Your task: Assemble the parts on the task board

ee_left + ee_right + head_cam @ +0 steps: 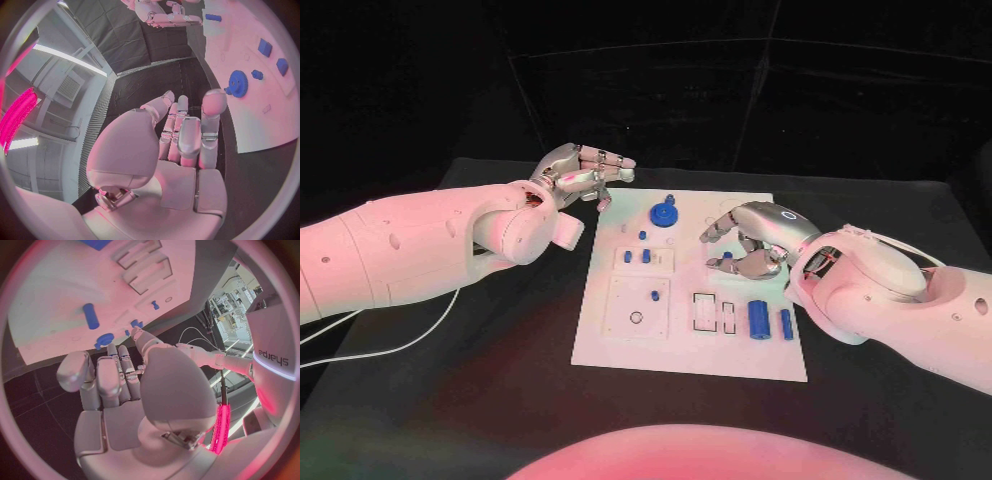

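The white task board (689, 340) lies in the middle of the black table. A blue gear (665, 213) stands near its far edge, also seen as the gear (237, 82) and gear (104, 339). Two small blue blocks (638, 257) sit below it, and two blue cylinders (772, 321) lie at the near right. My left hand (584, 172) hovers off the board's far left corner, fingers loosely spread, holding nothing; its fingers (187, 130) are bare. My right hand (747, 242) hangs over the board's right middle, fingers bent downward, nothing visible in it.
A small blue peg (655, 296) and a dark ring (636, 317) sit in the board's left panel, with white slots (714, 314) beside them. A white cable (387, 345) trails on the table at the left. Bare black table surrounds the board.
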Robot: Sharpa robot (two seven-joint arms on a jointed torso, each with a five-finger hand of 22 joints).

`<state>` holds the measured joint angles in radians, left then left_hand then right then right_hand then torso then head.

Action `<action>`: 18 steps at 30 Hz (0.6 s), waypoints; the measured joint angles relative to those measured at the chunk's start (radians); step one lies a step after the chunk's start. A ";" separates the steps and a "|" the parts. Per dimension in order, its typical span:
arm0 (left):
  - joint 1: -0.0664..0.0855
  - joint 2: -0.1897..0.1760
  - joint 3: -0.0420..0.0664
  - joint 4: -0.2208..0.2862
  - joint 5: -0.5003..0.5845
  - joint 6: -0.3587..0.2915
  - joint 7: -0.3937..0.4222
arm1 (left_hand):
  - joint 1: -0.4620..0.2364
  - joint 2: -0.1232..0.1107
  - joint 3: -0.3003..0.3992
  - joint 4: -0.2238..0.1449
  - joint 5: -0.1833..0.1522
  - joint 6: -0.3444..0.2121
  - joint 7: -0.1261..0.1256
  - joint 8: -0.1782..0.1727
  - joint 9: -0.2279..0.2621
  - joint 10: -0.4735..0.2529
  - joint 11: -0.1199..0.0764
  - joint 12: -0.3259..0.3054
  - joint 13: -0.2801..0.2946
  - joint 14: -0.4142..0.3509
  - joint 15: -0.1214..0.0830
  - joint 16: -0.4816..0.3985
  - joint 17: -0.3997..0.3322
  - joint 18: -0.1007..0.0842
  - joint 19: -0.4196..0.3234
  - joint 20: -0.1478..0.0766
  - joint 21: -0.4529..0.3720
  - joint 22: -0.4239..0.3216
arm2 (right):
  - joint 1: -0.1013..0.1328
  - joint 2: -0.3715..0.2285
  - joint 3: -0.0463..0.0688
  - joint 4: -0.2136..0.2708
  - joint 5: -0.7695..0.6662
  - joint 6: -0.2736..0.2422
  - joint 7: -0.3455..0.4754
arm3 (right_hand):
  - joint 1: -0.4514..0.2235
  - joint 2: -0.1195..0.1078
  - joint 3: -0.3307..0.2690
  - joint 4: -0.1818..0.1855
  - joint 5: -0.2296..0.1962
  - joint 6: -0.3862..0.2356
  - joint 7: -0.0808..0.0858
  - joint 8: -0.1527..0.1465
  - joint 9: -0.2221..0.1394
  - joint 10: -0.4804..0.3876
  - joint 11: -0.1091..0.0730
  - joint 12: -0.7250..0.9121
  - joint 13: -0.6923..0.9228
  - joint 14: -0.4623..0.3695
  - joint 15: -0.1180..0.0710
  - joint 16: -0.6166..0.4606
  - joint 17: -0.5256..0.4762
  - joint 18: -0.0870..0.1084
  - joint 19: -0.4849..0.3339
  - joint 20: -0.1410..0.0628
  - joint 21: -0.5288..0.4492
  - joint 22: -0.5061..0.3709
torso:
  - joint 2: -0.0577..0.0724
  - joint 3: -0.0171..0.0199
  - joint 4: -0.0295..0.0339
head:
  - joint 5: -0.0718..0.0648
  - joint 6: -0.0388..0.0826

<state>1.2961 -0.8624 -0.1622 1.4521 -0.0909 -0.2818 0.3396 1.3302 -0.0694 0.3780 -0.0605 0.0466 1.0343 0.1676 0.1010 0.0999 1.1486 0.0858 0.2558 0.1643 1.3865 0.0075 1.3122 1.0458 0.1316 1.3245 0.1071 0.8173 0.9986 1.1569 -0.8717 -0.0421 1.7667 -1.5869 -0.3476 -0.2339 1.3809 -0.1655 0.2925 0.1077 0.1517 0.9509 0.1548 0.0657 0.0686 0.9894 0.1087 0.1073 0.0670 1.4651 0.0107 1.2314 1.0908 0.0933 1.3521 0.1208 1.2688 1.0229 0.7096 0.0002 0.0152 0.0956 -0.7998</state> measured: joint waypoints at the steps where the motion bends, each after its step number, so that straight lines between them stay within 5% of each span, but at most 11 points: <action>1: 0.000 0.000 0.000 0.000 0.000 0.000 0.000 | 0.000 0.000 0.000 0.000 0.000 0.000 0.000 0.000 0.000 0.000 0.000 0.000 0.000 0.000 0.000 0.000 0.000 0.000 0.000 0.000 0.000 0.000 | 0.001 -0.002 0.000 -0.006 0.000 0.007 -0.003 | 0.004 0.000 -0.010 0.001 0.000 -0.004 -0.003 0.000 0.000 -0.007 0.000 0.000 0.000 0.000 0.000 -0.004 -0.003 0.000 -0.001 -0.001 -0.004 -0.004 | 0.000 0.0000 0.0000 | -0.003 0.002; 10: 0.000 0.001 0.000 0.002 0.000 0.002 0.000 | 0.000 0.000 0.000 0.000 0.000 0.000 0.000 0.000 0.000 0.000 0.000 0.000 0.000 0.000 0.000 0.000 0.000 0.000 0.000 0.000 0.000 -0.001 | 0.008 0.007 0.000 -0.058 -0.005 0.056 -0.018 | 0.032 0.007 -0.073 0.026 -0.002 -0.035 -0.002 0.000 0.000 -0.049 0.005 0.013 -0.001 0.000 0.007 -0.006 -0.013 0.000 -0.005 0.002 -0.017 -0.027 | 0.001 0.0004 0.0024 | -0.018 0.014; 18: 0.000 0.001 0.000 0.002 0.000 0.002 0.000 | 0.000 0.000 0.000 0.000 0.000 0.000 0.000 0.000 -0.001 0.000 0.000 0.000 0.000 0.000 0.000 0.000 -0.001 0.000 0.000 0.000 0.000 -0.001 | 0.008 0.015 0.000 -0.078 -0.009 0.116 -0.025 | 0.055 0.023 -0.087 0.036 -0.004 -0.035 -0.002 0.000 0.003 -0.050 0.003 0.043 0.000 0.000 0.007 -0.006 -0.014 0.000 -0.005 0.002 -0.017 -0.028 | 0.002 0.0003 0.0033 | -0.017 0.010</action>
<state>1.2960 -0.8610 -0.1626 1.4542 -0.0909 -0.2802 0.3395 1.3302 -0.0694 0.3781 -0.0605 0.0465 1.0343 0.1676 0.1010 0.0992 1.1486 0.0858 0.2558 0.1642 1.3865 0.0074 1.3122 1.0451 0.1316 1.3245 0.1071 0.8173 0.9979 1.1654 -0.8563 -0.0417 1.6889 -1.5954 -0.2319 -0.2588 1.4360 -0.1427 0.2056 0.1437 0.1479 0.9163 0.1524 0.0658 0.0718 0.9399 0.1120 0.1499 0.0672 1.4650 0.0179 1.2254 1.0773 0.0933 1.3470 0.1231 1.2514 0.9944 0.7114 0.0005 0.0185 0.0783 -0.7896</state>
